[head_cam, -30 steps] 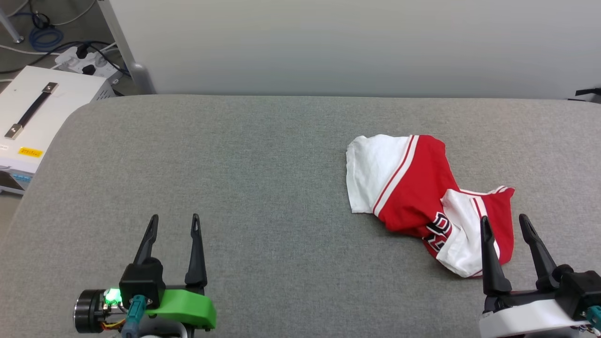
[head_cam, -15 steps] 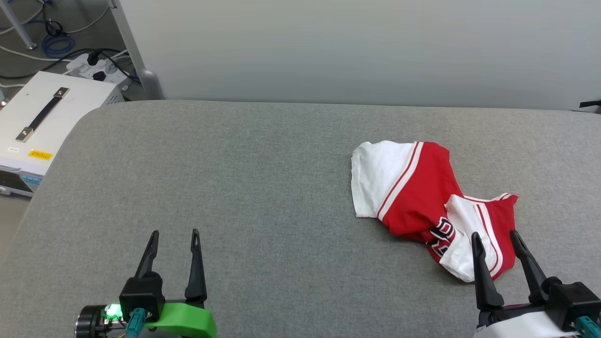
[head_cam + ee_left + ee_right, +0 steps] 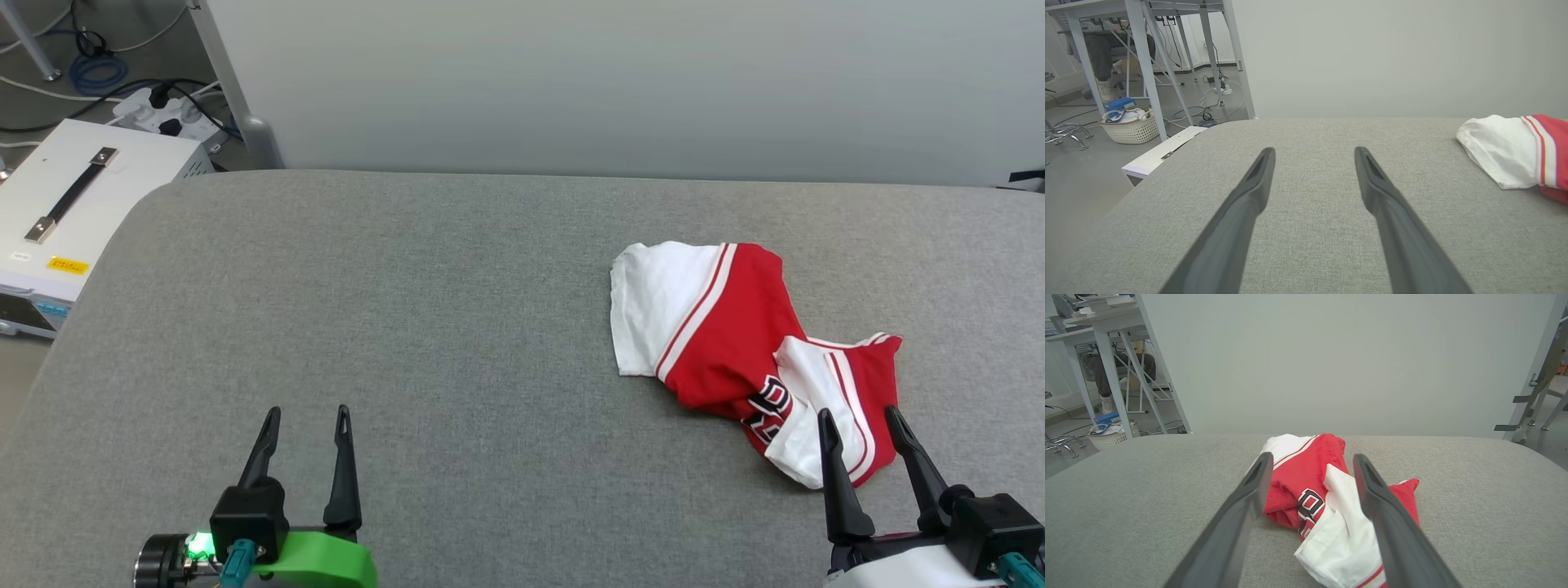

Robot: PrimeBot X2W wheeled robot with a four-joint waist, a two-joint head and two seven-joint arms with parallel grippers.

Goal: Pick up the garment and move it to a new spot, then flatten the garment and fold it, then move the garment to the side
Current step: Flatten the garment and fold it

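surface: grey padded table [image 3: 457, 327] | holds: crumpled garment [image 3: 727, 327], right side

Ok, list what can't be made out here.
- Shirt lettering, head view: mostly hidden by folds.
- Rest of shirt, left wrist view: cut by right edge.
- Shirt's near end, right wrist view: behind right gripper, cut by bottom edge.
- Yellow label on white box, head view: too small.

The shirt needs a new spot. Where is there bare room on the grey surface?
Bare: the middle and left of the grey surface, between the garment and the rounded left edge, ahead of the left claw; also a strip behind the garment, toward the wall. Crowded: right front, where the garment lies bunched before the right claw.
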